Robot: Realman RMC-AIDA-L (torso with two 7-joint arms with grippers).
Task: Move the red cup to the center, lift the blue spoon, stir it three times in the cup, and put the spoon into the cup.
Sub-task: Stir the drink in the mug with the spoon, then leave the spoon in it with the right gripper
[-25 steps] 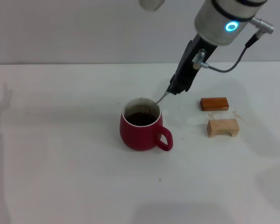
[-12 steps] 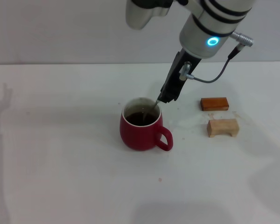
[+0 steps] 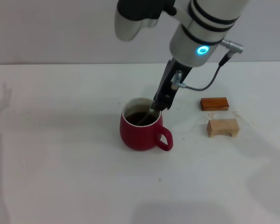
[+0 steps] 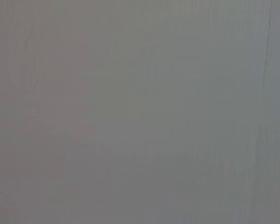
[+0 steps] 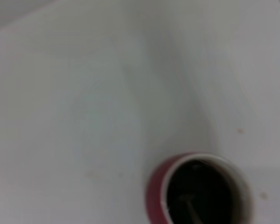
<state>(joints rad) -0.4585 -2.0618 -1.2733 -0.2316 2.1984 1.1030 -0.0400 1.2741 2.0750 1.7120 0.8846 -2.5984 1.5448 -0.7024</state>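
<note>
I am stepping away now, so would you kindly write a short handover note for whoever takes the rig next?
Right pincer: shut on the blue spoon, held slanted over the far rim of the red cup, spoon bowl down in the dark liquid.
Left pincer: not in view; its wrist camera shows only a blank surface.
The red cup stands upright mid-table, handle toward the robot's right. An orange-brown block and a pale wooden block lie to its right, untouched.
Done: cup placed, spoon lifted and in the cup.
Left: the stir count cannot be told; finish stirring, then release the spoon into the cup.

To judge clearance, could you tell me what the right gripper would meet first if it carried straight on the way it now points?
Probably the red cup: the right gripper, holding the blue spoon, slants toward its far rim.
</note>
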